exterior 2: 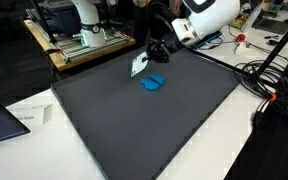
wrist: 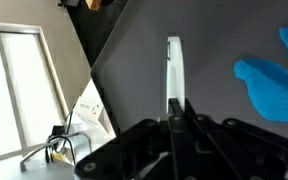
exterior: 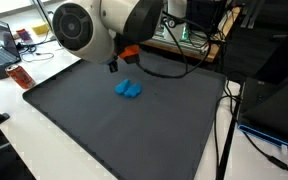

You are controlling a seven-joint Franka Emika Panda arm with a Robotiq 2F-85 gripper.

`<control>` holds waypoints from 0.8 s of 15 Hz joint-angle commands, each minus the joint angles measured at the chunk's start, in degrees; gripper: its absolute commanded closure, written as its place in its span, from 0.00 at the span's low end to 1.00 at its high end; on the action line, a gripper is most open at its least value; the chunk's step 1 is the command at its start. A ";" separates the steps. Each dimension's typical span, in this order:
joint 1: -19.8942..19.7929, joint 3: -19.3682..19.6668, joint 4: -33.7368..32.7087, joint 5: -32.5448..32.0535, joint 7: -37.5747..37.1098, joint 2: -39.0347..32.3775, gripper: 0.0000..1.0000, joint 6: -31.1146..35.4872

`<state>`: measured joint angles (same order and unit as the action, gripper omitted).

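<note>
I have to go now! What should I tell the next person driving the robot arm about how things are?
Gripper: shut on a thin white piece, near an edge of the dark mat.
Blue thing: lies on the mat beside the gripper, not touching it.
Done: white piece gripped.
Left: blue thing untouched; unclear whether the white piece touches the mat.

A dark mat (exterior: 134, 130) covered the table (exterior: 44, 150). A laptop (exterior: 1, 55) and a red item (exterior: 22, 77) sat beyond one mat corner; cables (exterior 2: 262, 78) lay off another edge.
</note>
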<state>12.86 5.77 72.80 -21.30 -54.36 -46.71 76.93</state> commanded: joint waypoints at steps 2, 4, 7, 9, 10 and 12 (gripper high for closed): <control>0.96 1.36 -10.82 0.01 -2.89 -7.73 0.99 -7.68; 1.10 1.50 -13.81 0.08 -3.60 -9.97 0.99 -10.13; 1.49 1.35 -16.45 0.24 -4.24 -11.85 0.99 -12.04; 2.32 1.05 -16.45 0.24 -5.18 -11.88 0.99 -11.69; 2.97 1.09 -15.93 -0.35 -5.48 -11.64 0.99 -11.07; 4.32 0.79 -13.16 -1.09 -5.98 -9.86 0.99 -8.72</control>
<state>15.07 6.28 58.87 -21.30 -59.05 -57.41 67.19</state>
